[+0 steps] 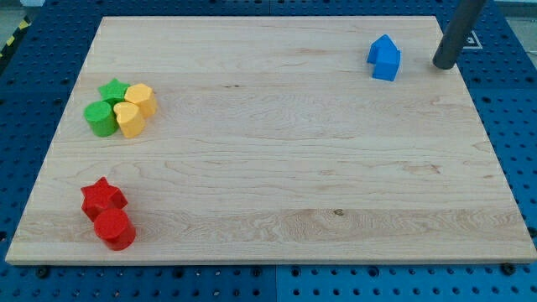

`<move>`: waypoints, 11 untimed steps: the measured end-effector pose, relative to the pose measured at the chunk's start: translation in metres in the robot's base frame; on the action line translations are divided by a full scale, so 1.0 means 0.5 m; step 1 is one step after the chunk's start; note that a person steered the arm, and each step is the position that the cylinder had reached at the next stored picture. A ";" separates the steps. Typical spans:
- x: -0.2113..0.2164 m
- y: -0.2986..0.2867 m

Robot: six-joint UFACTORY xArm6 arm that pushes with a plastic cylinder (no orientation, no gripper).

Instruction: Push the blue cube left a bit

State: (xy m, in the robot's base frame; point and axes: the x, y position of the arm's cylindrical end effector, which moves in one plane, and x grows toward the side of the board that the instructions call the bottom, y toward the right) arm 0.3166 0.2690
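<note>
Two blue blocks stand touching at the view's top right: a blue cube (387, 65) in front and a blue pointed block (382, 46) just behind it. My tip (443, 64) is on the board to the right of the blue cube, a small gap away, not touching it. The dark rod rises from the tip toward the view's top right corner.
A wooden board (277, 168) lies on a blue pegboard table. At the left are a green star (112, 91), a green cylinder (101, 118), a yellow hexagon block (141, 99) and a yellow heart (128, 119), clustered. At the bottom left are a red star (102, 198) and a red cylinder (114, 229).
</note>
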 end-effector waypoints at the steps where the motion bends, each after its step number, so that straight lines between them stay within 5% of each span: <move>1: 0.000 -0.019; 7: 0.008 -0.289; 11: 0.009 -0.313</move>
State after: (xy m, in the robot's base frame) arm 0.3209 0.1125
